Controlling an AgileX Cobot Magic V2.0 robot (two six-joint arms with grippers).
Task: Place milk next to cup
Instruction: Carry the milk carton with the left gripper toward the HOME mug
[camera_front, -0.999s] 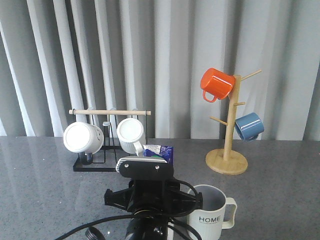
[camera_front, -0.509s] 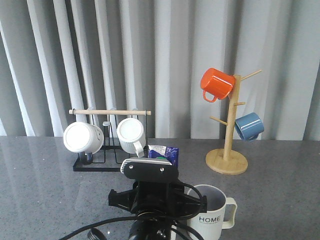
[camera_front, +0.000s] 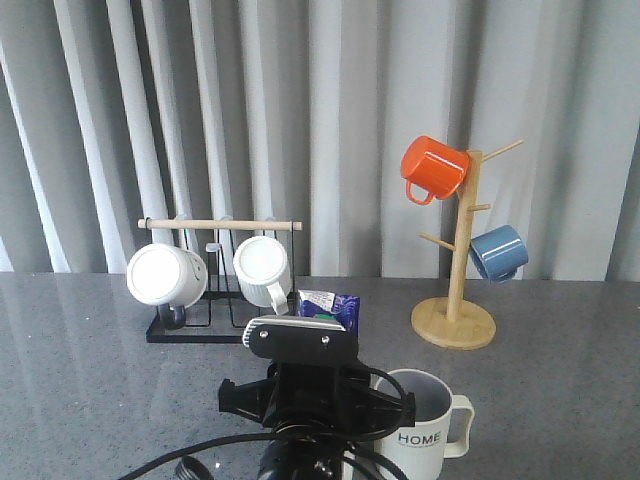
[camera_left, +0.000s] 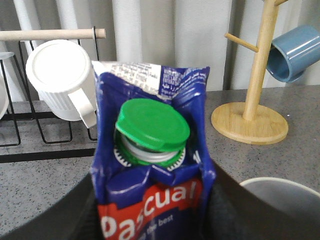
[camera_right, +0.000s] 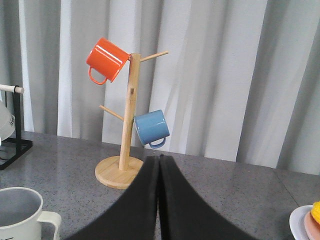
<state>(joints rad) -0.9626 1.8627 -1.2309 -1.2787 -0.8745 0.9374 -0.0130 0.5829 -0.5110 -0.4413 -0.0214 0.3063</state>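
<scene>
The milk (camera_left: 150, 150), a blue carton with a green cap and a red "Pascual" banner, stands upright between the black fingers of my left gripper (camera_left: 152, 205), which is shut on it. In the front view only the carton top (camera_front: 330, 304) shows, behind the left wrist. The cup (camera_front: 425, 424), a pale ribbed mug lettered "HOME", stands just right of the carton, handle to the right. Its rim shows in the left wrist view (camera_left: 280, 186), and it also shows in the right wrist view (camera_right: 17, 215). My right gripper (camera_right: 159, 161) is shut and empty, right of the cup.
A black wire rack (camera_front: 190, 325) with a wooden rod holds two white mugs (camera_front: 165, 274) at the back left. A wooden mug tree (camera_front: 455, 322) carries an orange mug (camera_front: 432, 166) and a blue mug (camera_front: 497, 252) at the back right. A plate (camera_right: 302, 222) lies far right.
My left gripper with the milk has shifted a little to the right, closer to the cup. The cup and the racks have not moved.
</scene>
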